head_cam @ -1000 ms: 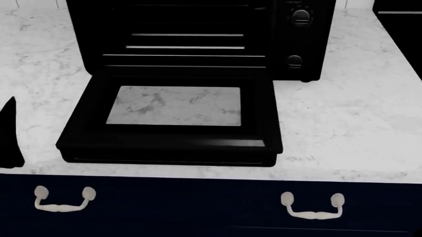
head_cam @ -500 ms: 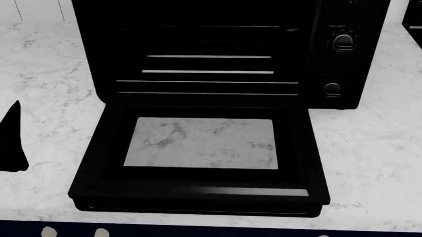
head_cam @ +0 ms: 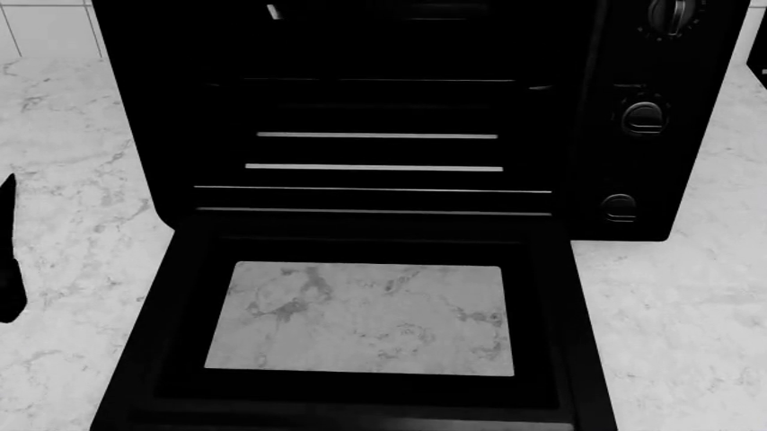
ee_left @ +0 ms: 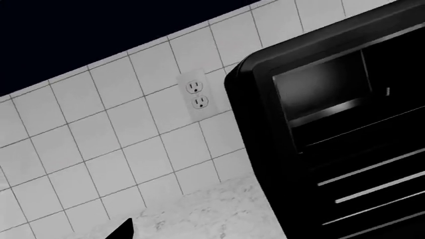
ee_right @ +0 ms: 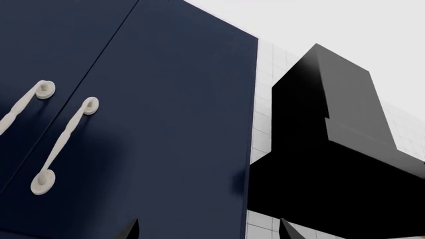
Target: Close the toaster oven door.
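The toaster oven (head_cam: 359,108) stands open on the marble counter, with metal racks inside and round knobs (head_cam: 641,117) down its right panel. Its door (head_cam: 180,296) lies flat toward me, and the counter shows through the glass window (head_cam: 365,319). A dark tip of my left gripper (head_cam: 7,269) shows at the far left, apart from the door. In the left wrist view the oven (ee_left: 332,124) is at one side, and one fingertip (ee_left: 123,230) stands far off centre, so the gripper (ee_left: 206,235) is open and empty. My right gripper (ee_right: 209,231) is open and empty, facing navy cabinets.
A tiled wall with an outlet (ee_left: 196,94) lies behind the counter (ee_left: 199,209). The right wrist view shows navy cabinet doors (ee_right: 133,99) with white handles (ee_right: 63,144) and a large black shape (ee_right: 332,164) beside them. Marble counter (head_cam: 683,305) lies on both sides of the oven.
The head view has moved closer and higher: the oven and door fill more of the frame, and the drawer handles have left view. The left gripper tip has slid toward the left edge.
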Controlling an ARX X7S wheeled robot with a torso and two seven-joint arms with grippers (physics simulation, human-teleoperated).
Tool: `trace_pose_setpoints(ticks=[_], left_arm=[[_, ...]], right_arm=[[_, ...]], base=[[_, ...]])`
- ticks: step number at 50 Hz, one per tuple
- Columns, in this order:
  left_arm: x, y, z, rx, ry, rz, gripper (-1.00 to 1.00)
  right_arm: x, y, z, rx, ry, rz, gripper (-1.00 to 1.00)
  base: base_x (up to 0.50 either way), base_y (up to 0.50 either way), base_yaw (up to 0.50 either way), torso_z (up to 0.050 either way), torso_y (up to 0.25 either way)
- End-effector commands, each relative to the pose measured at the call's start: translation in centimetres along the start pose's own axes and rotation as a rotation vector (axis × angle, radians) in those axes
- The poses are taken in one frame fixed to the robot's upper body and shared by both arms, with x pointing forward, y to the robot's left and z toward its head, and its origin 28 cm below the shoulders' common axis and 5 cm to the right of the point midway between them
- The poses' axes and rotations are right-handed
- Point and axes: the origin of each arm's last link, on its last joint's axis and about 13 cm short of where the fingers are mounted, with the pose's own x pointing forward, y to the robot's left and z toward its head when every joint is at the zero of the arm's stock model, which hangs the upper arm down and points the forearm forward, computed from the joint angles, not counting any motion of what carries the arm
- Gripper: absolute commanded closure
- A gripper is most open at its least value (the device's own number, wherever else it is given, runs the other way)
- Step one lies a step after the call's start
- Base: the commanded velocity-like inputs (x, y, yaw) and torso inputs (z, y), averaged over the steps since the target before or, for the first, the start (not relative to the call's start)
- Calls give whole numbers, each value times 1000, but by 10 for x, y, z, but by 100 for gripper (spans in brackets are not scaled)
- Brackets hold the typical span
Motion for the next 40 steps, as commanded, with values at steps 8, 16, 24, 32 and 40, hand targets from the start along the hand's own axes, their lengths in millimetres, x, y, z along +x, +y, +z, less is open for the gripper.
trace_pose_setpoints(ticks=[8,16,24,32,40], left_arm=[[1,40,2,824,-234,-389,-100],[10,52,4,1043,-259,-496,-100],[16,61,7,1217,-241,-616,-100],[17,60,0,1310,-230,-742,-100],[10,57,-13,1318,-196,-788,-100]], right_arm=[[-4,-3,3,5,-11,-5,-100],[-5,-4,4,3,-14,-8,-100],[-5,-5,4,9,-16,-13,-100],[-5,-5,4,12,-16,-16,-100],[-5,-4,2,17,-11,-18,-100]], base=[[0,0,0,0,0],[0,0,0,0,0],[0,0,0,0,0],[0,0,0,0,0],[0,0,0,0,0]])
